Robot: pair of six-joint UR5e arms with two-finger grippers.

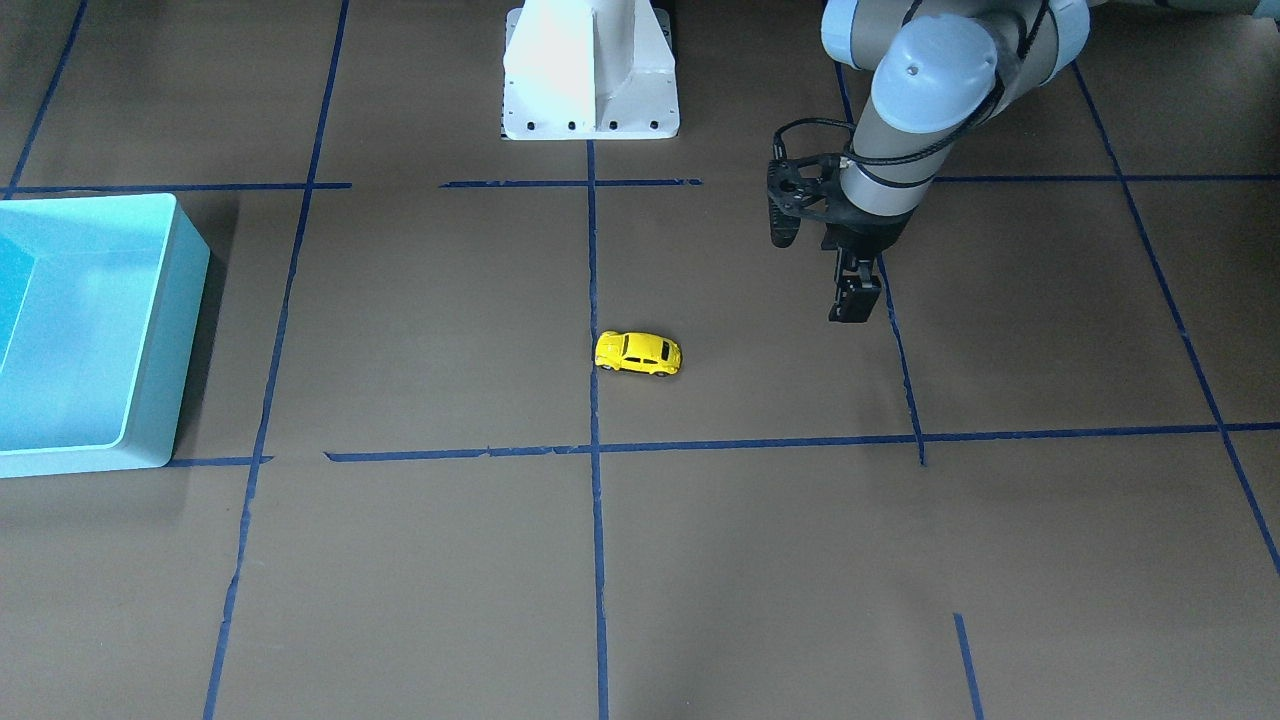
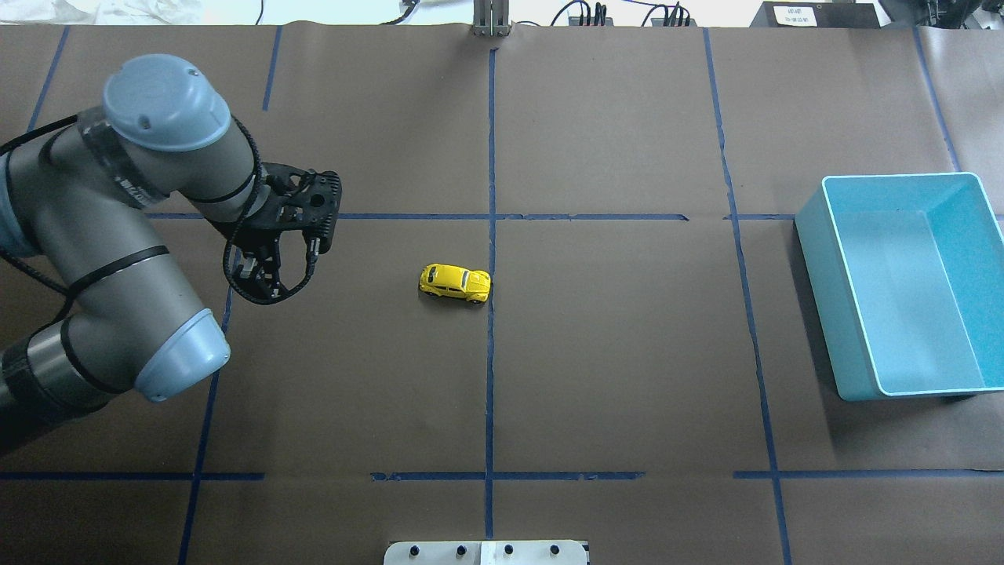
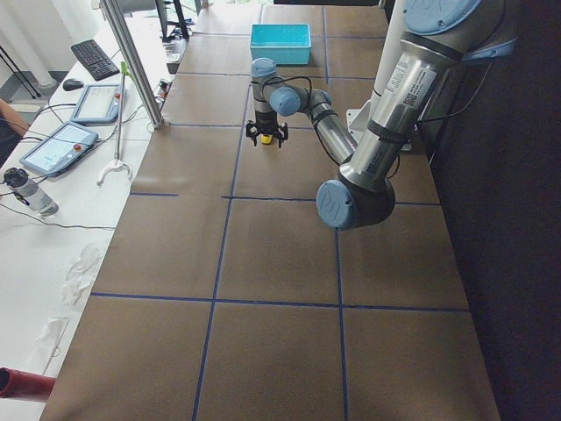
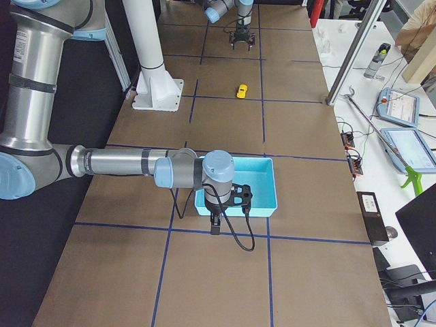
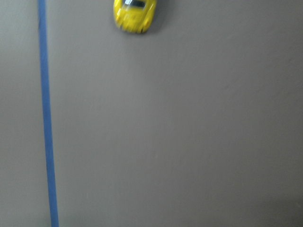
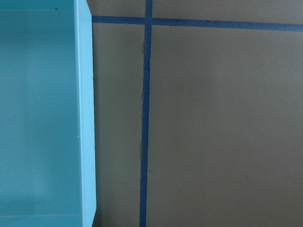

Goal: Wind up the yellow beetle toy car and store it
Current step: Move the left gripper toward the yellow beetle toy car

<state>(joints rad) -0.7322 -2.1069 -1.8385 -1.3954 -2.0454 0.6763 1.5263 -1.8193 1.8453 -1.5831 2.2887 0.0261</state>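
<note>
Car (image 1: 638, 353) on its wheels, out in the open on the brown worktop (image 2: 627, 353), nobody holding it. Bright yellow, dark windows, one end right up against the blue tape line (image 2: 491, 377) that runs down the middle.

Left pincer (image 1: 853, 312) hangs over the worktop, fingers pointing straight down. From the two end cameras its fingers look spread, so I call it released, with nothing between them. The car sits well apart from it, off to the side that faces the middle tape line. In the left wrist view the car (image 5: 135, 14) shows only at the top edge, a bit blurred, with bare brown paper below it and a blue line down one side.

Bin (image 2: 816, 290), light blue and open-topped, is a long way from the left pincer, out beyond the car at the far end of the worktop. I see nothing inside it.

Right pincer (image 4: 214, 225) is down at that end, just beside the bin's outer wall (image 4: 238, 206), hanging off a long arm that stretches out level. Only the end camera shows it, large and close up, but whether it is released or clenched I cannot tell. Its wrist view looks straight down on the bin's pale rim (image 6: 85, 118) with blue tape alongside. The car is well away from this pincer, past the bin.
</note>
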